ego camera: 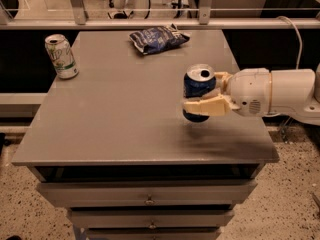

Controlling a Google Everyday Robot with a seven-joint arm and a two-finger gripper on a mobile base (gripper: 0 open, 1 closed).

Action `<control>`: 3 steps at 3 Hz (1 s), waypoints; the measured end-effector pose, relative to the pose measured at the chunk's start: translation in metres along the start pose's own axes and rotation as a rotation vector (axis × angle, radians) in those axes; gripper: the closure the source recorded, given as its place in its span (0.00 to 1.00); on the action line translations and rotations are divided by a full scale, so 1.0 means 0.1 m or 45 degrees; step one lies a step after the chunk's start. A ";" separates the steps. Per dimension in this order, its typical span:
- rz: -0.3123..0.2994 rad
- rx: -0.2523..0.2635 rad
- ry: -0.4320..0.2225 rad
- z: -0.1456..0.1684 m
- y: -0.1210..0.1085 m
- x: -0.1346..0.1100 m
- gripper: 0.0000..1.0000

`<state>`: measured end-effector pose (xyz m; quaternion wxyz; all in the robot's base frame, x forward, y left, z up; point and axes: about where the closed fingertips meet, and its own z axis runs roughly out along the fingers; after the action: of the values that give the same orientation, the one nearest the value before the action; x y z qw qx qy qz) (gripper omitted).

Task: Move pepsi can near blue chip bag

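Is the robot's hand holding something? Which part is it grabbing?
Yes. The gripper, over the table, is shut on the pepsi can. Its fingers clasp the can's sides around the lower middle, leaving the silver top free.

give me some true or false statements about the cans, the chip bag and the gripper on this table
1. The gripper is shut on the pepsi can, over the right part of the table. True.
2. The pepsi can lies on its side. False: it is upright, silver top up.
3. The blue chip bag lies near the table's far edge. True.
4. The pepsi can touches the blue chip bag. False: bare table shows between them.
5. The white-and-green can stands upright near the left edge in the camera view. True.
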<state>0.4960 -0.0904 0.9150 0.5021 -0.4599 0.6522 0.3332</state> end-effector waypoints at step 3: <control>-0.057 0.219 -0.008 0.40 -1.53 -0.15 1.00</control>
<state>0.6541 -0.1046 0.9225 0.5491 -0.4286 0.6664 0.2659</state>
